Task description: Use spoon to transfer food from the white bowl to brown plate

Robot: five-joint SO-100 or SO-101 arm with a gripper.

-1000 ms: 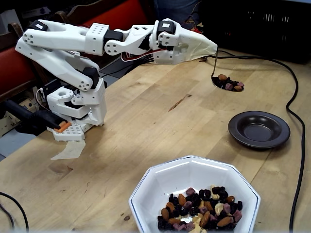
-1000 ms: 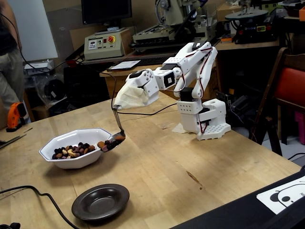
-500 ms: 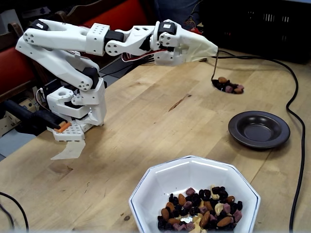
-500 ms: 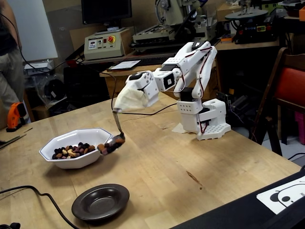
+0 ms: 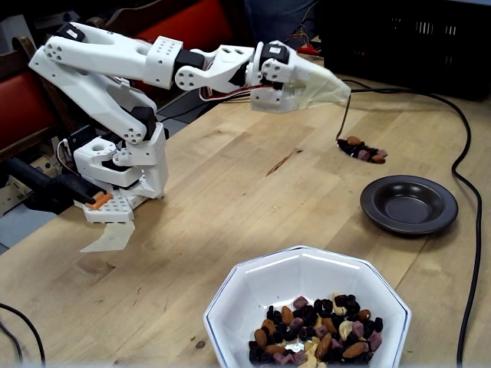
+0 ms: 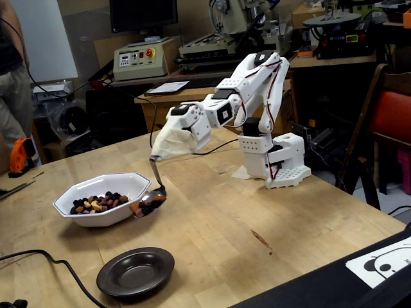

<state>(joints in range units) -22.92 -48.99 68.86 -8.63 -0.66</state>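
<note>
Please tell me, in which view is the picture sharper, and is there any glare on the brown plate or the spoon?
In a fixed view the brown plate shows soft pale sheen on its rim and the food is fairly sharp. In another fixed view the picture is softer; the spoon glints faintly, and the white bowl looks bright but not blown out.

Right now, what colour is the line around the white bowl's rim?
Dark blue, thin, on the white bowl; clearest in a fixed view.

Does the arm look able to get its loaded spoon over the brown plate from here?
Probably yes. The spoon, heaped with food, hangs above bare table between the bowl and the plate. Nothing stands between spoon and plate, though the black cable runs close beside the plate.
</note>
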